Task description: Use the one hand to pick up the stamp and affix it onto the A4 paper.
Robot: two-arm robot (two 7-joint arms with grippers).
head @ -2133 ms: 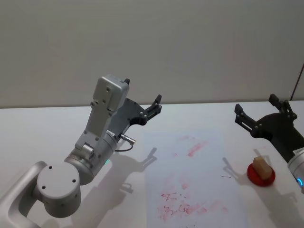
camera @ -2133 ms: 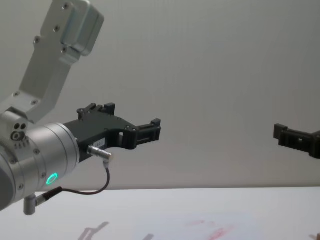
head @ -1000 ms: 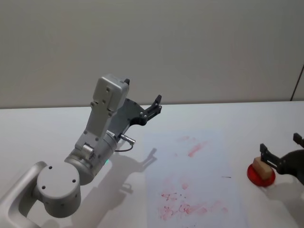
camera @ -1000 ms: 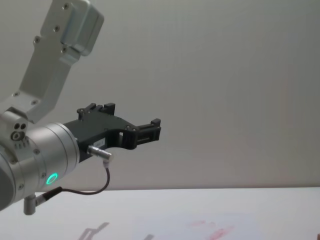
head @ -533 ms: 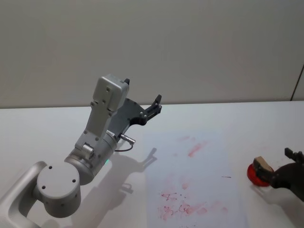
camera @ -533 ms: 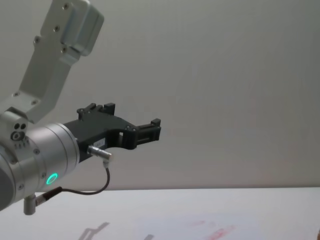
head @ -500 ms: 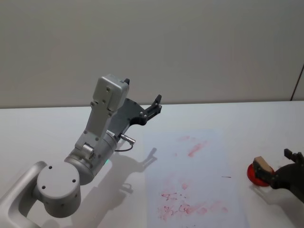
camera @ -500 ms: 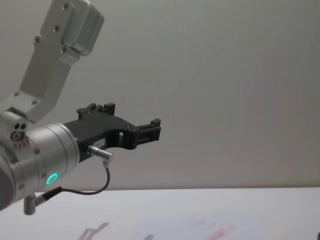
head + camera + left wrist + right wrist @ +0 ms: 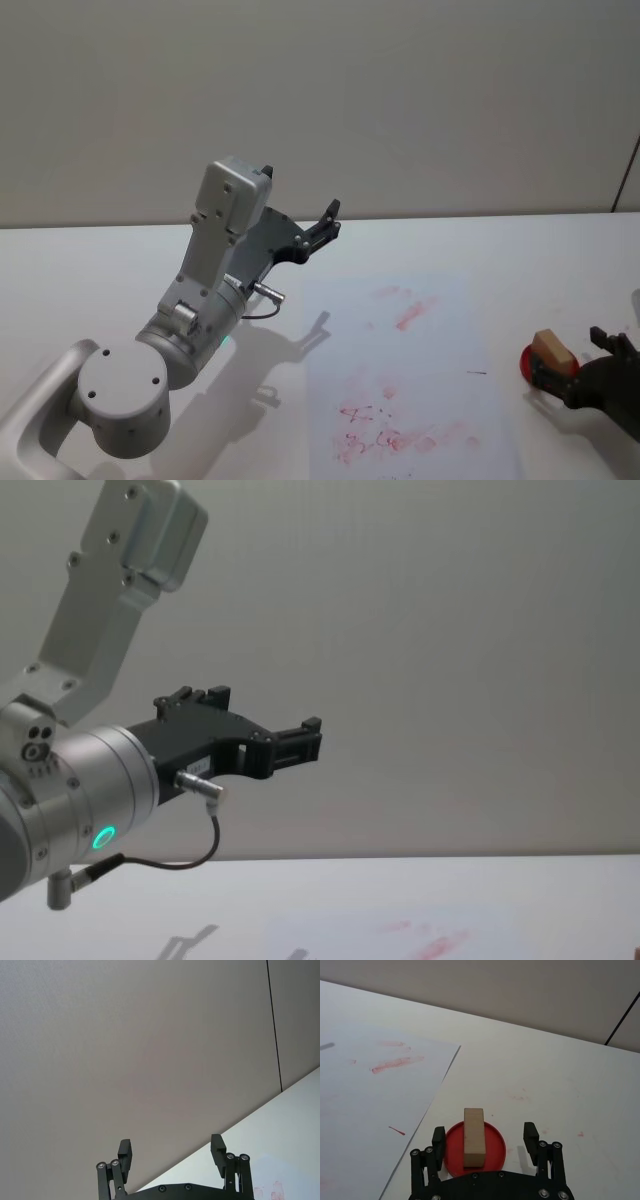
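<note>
Right hand [image 9: 572,356]: we log it dropped from its raised position two seconds back, now low at 4 o'clock on the surface [image 9: 450,250], spread wide.
Stamp [image 9: 474,1136]: on red pad [image 9: 496,1152], 3 o'clock of A4 paper [image 9: 400,350]. The right wrist view adds that both fingers [image 9: 438,1136] flank it, untouching.
Left hand [image 9: 171,1152]: parked aloft, wide.

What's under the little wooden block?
The wooden block stands on a round red dish on the white table. Its bottom face and the dish's middle are hidden. The open right gripper flanks it; the left gripper is parked, raised.
</note>
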